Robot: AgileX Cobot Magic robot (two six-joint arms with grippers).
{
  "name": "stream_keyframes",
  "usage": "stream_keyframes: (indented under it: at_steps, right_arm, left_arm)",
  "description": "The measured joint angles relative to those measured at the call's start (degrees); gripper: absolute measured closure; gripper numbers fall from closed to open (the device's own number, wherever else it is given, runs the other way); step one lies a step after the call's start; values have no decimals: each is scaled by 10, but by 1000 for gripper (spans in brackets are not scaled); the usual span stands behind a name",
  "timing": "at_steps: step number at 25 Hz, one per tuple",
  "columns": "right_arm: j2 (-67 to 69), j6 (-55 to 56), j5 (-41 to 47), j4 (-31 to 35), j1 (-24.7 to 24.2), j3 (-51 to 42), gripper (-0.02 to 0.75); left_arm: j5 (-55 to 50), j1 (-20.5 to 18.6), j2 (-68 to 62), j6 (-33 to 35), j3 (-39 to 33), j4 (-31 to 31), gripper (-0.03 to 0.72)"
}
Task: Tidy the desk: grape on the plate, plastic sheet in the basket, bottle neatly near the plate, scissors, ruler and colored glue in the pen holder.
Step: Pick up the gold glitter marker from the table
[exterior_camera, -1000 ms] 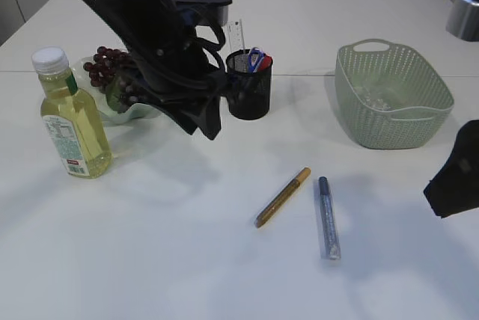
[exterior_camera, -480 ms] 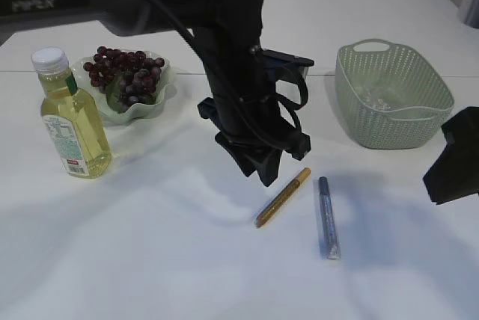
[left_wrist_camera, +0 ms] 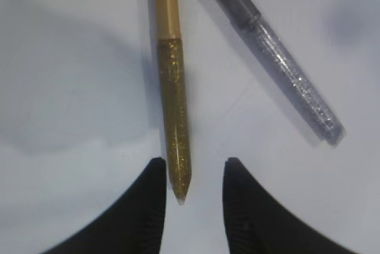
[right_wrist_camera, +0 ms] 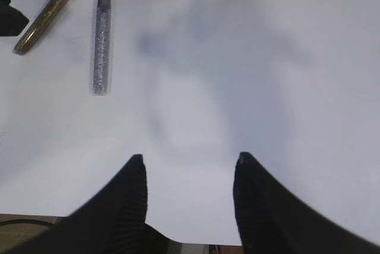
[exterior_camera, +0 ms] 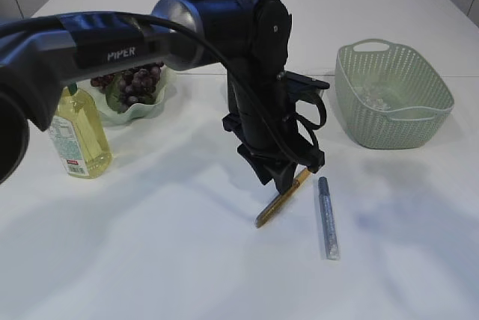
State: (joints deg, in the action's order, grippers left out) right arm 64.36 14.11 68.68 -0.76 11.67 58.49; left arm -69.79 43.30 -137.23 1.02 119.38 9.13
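Observation:
A gold glitter glue pen (exterior_camera: 281, 198) (left_wrist_camera: 174, 88) lies on the white table, with a silver glitter glue pen (exterior_camera: 327, 218) (left_wrist_camera: 279, 64) to its right. My left gripper (exterior_camera: 287, 182) (left_wrist_camera: 193, 168) hangs open just over the gold pen, whose pointed tip sits between the fingertips. My right gripper (right_wrist_camera: 190, 162) is open over bare table with nothing between its fingers; both pens show at the top left of its view. Grapes (exterior_camera: 138, 81) rest on the plate (exterior_camera: 153, 108). The bottle (exterior_camera: 75, 140) stands left of the plate. The plastic sheet (exterior_camera: 374, 96) lies in the basket (exterior_camera: 393, 122). The pen holder, scissors and ruler are hidden behind my left arm.
My left arm (exterior_camera: 254, 51) reaches across the middle of the table and blocks the back centre. The table's near edge shows at the bottom of the right wrist view.
My left arm has swung right from the plate and pen holder area and come down over the gold glue pen. The right gripper has left the exterior view.

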Motion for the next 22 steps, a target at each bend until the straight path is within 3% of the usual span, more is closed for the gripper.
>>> stream_keyframes:
  at_steps: [6, 13, 22]
  right_arm:
    - [6, 1, 1, -7, -10, 7, 384]
    - [6, 1, 1, -7, -10, 7, 386]
    - [6, 1, 1, -8, -10, 7, 386]
  left_arm:
    - [0, 0, -33, 11, 11, 0, 449]
    - [0, 0, -66, 19, 56, 0, 448]
    - [0, 0, -72, 20, 62, -15, 449]
